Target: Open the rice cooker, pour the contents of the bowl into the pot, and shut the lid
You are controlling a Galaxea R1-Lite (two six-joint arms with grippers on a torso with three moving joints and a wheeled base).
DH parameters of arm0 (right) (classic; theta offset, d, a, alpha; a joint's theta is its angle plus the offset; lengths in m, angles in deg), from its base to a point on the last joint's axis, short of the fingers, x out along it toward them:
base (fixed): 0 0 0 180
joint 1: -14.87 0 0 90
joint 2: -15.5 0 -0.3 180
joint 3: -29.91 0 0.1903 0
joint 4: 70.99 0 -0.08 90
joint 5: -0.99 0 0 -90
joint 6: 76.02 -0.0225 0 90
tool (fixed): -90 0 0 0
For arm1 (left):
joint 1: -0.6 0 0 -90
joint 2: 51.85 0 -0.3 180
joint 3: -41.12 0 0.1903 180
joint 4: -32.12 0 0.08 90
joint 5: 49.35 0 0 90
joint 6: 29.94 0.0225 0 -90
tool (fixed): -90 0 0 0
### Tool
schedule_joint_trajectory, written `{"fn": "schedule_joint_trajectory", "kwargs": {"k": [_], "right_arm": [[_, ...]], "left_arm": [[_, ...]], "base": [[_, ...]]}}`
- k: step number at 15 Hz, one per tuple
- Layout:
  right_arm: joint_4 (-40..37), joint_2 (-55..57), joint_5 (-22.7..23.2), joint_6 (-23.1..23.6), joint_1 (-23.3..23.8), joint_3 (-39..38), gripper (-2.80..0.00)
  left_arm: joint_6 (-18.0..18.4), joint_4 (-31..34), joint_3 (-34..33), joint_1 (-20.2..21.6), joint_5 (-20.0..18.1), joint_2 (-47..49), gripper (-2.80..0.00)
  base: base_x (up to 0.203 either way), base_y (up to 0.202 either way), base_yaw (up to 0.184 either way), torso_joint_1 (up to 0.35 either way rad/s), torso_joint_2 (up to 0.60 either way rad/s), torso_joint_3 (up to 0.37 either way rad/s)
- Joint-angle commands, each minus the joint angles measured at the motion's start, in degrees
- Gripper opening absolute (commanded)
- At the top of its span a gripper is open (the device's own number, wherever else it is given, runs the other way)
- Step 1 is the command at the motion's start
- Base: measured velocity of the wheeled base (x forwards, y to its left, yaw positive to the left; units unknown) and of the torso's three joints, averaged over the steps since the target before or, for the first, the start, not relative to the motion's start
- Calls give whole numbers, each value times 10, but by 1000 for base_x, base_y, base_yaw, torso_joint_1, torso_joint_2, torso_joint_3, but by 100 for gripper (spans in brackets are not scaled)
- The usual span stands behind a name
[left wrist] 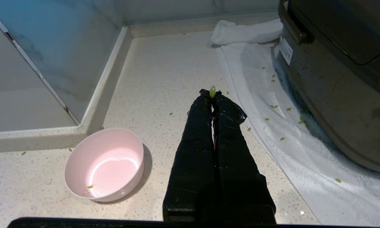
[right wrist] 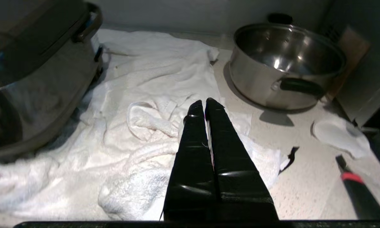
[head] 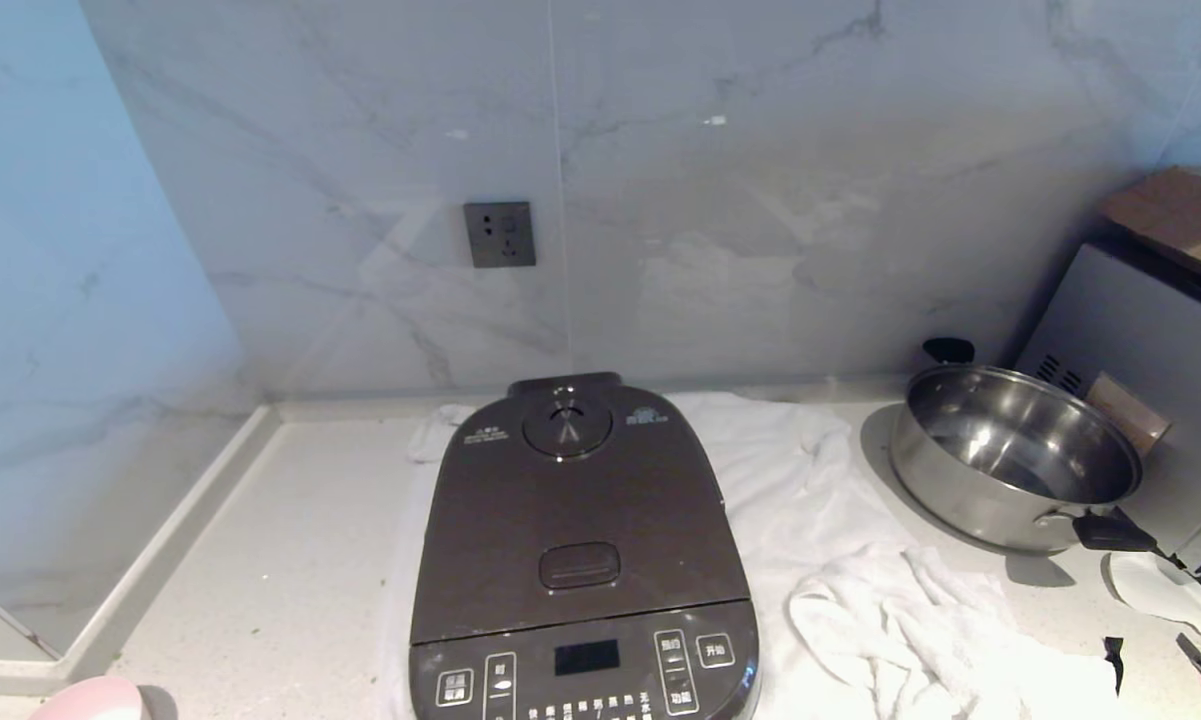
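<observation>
The dark brown rice cooker [head: 580, 560] stands in the middle of the counter with its lid [head: 570, 500] down, so the pot is hidden. The pale pink bowl [left wrist: 106, 164] sits on the counter left of the cooker, upright, with a single green bit [left wrist: 90, 186] inside. More green bits [left wrist: 273, 106] lie scattered on the towel beside the cooker's side [left wrist: 335, 79]. My left gripper [left wrist: 212, 93] hovers shut between bowl and cooker, a green bit [left wrist: 212, 91] stuck at its tips. Shut and empty, my right gripper [right wrist: 205, 103] hangs over the crumpled towel right of the cooker [right wrist: 34, 79].
A white towel [head: 860, 620] lies under and right of the cooker. A shiny steel pan [head: 1015, 455] with black handles stands at the right, a grey box [head: 1140, 370] behind it. A red-and-black tool [right wrist: 351, 177] lies near the front right. A raised ledge [left wrist: 107, 79] borders the counter's left.
</observation>
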Motion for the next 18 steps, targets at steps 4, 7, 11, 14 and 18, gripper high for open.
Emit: {"fn": "schedule_joint_trajectory", "kwargs": {"k": [4,7,11,14,18], "right_arm": [[-8,-2,-57,49,0,-13,-280],[-10,-2,-46,24,-1,-17,-280],[-9,-2,-49,10,-1,-17,-280],[-8,-2,-49,9,-1,-17,-280],[-7,-2,-50,3,-1,-18,-280]], "left_arm": [[0,0,-1,0,0,0,-280],[0,0,-1,0,0,0,-280],[1,0,0,1,-1,0,-280],[0,0,0,1,0,0,-280],[-2,-1,-1,0,-1,0,-280]], "base": [[0,0,0,0,0,0],[0,0,0,0,0,0],[0,0,0,0,0,0],[0,0,0,0,0,0],[0,0,0,0,0,0]]}}
